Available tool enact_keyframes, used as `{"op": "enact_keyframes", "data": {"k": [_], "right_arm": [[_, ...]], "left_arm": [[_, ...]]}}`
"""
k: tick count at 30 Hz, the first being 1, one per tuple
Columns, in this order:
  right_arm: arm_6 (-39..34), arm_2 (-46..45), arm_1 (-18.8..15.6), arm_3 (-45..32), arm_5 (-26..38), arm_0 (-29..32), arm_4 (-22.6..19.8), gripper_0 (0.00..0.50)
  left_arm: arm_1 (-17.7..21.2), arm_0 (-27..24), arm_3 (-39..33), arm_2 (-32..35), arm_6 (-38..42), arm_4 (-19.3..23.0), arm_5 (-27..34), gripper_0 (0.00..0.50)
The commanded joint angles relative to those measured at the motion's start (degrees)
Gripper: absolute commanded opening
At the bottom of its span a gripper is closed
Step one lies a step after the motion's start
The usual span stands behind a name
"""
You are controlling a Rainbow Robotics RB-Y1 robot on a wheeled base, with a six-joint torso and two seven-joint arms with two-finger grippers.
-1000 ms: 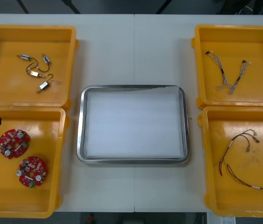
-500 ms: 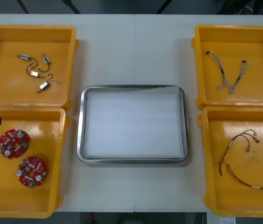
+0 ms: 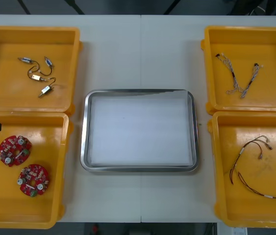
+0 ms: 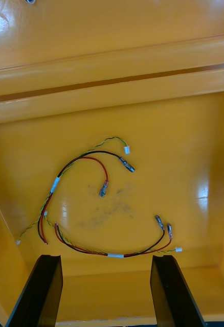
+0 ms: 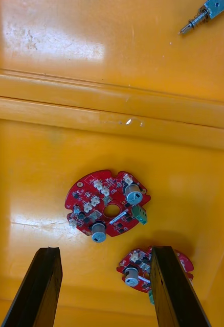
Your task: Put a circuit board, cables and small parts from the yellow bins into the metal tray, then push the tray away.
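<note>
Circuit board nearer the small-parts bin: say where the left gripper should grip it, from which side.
Probably its rim, from straight above: the red circuit board lies flat on the yellow bin floor, apart from the second board, so the open left gripper can close across opposite edges.

Bare tabletop (image 3: 140, 49) runs wide between the yellow bins (image 3: 11, 98), narrowing to strips beside the metal tray (image 3: 83, 132). Bin walls and the tray's rim stand in the way; its white floor lies open.

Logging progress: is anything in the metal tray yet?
No, the metal tray shows a bare white inside with nothing lying in it.
</note>
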Motion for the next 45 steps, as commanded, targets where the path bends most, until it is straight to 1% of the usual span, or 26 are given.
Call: {"op": "enact_keyframes", "data": {"k": [1,2,3,6,9,13,15,18,20,22,26,28,32,37,39,42,45], "right_arm": [[-3.79,1.24,-1.84,-0.53,-0.2,0.56,-0.99,0.5],[-4.93,1.24,-1.84,-0.53,-0.2,0.48,-1.17,0.5],[-6.77,1.51,-1.84,-0.53,-0.2,0.48,-1.34,0.5],[-10.99,2.03,-1.75,-0.44,-0.2,0.65,-1.69,0.5],[-16.88,2.03,-1.75,-1.06,-1.17,2.23,-1.6,0.5],[-23.65,2.03,-1.75,-3.25,-3.89,5.49,0.33,0.5],[-26.64,1.95,-1.66,-4.22,-5.03,7.07,1.12,0.5],[-33.23,2.03,-1.66,-6.06,-6.79,10.23,1.91,0.5],[-35.69,2.03,-1.66,-6.77,-7.49,11.38,2.44,0.5],[-39.73,2.03,-1.66,-8.09,-8.64,13.57,3.32,0.5],[-45.8,2.03,-1.66,-9.84,-10.66,16.74,4.46,0.5],[-50.81,1.95,-1.66,-11.16,-12.59,19.02,5.6,0.5],[-55.9,2.03,-1.66,-12.31,-14.7,21.83,6.74,0.5],[-62.76,2.03,-1.57,-12.74,-18.57,25.61,6.48,0.5],[-64.87,2.03,-1.31,-12.83,-19.8,26.84,6.74,0.5],[-68.21,2.03,-0.17,-12.83,-21.03,28.34,7.54,0.5],[-71.29,2.03,1.59,-12.83,-20.85,28.87,8.24,0.5]], "left_arm": [[0.88,0.1,-0.84,1.91,-0.57,-0.52,-0.46,0.5],[0.88,0.1,-0.84,1.91,-0.57,-0.52,-0.46,0.5],[0.7,1.33,-0.67,0.68,-11.65,-0.16,1.12,0.5],[1.32,1.5,-0.58,0.77,-11.65,0.27,1.47,0.5],[1.58,1.5,0.21,1.73,-11.65,2.03,3.58,0.5],[1.23,1.77,1.44,1.91,-11.74,3.09,3.76,0.5],[0.7,2.56,2.15,1.91,-11.82,3.0,2.97,0.5],[0.62,5.02,3.03,1.91,-11.91,2.3,-0.02,0.5],[0.53,5.72,3.29,1.91,-11.74,2.12,-0.9,0.5],[0.18,6.25,3.73,1.82,-11.56,2.12,-1.43,0.5],[-1.32,6.25,4.52,1.91,-11.3,1.94,-1.43,0.5],[-2.64,6.34,4.87,1.73,-11.03,1.07,-1.43,0.5],[-3.43,6.34,5.31,0.77,-10.59,-0.08,-1.87,0.5],[-3.78,6.42,6.1,-2.92,-9.01,-2.1,-6.44,0.5],[-3.78,6.34,6.8,-3.98,-8.66,-2.27,-8.02,0.5],[-3.78,6.42,7.95,-5.65,-8.13,-2.27,-10.22,0.5],[-3.78,6.34,9.18,-7.05,-7.61,-2.45,-11.89,0.5]]}}
